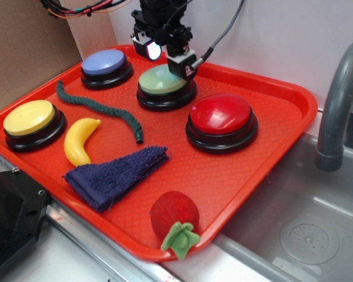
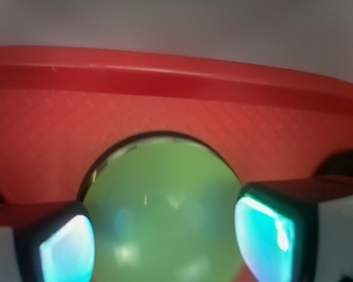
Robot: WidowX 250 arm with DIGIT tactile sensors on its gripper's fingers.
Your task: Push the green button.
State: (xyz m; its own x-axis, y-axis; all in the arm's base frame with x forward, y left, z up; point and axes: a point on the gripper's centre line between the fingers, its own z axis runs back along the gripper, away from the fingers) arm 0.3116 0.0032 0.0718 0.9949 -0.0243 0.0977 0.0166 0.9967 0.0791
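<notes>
The green button [image 1: 162,82] has a pale green dome on a black base and sits at the back middle of the red tray [image 1: 265,158]. My gripper [image 1: 167,56] hangs directly over its dome, very close to it. In the wrist view the green button [image 2: 165,205] fills the space between my two glowing fingertips [image 2: 265,232], and my gripper [image 2: 165,244] is open with nothing held. Whether the fingertips touch the dome I cannot tell.
On the tray are a red button [image 1: 222,120], a blue button [image 1: 106,66], a yellow button [image 1: 32,122], a banana [image 1: 81,140], a dark green rope [image 1: 100,108], a navy cloth [image 1: 117,175] and a red plush fruit [image 1: 174,220]. A sink [image 1: 306,229] and faucet [image 1: 335,106] lie right.
</notes>
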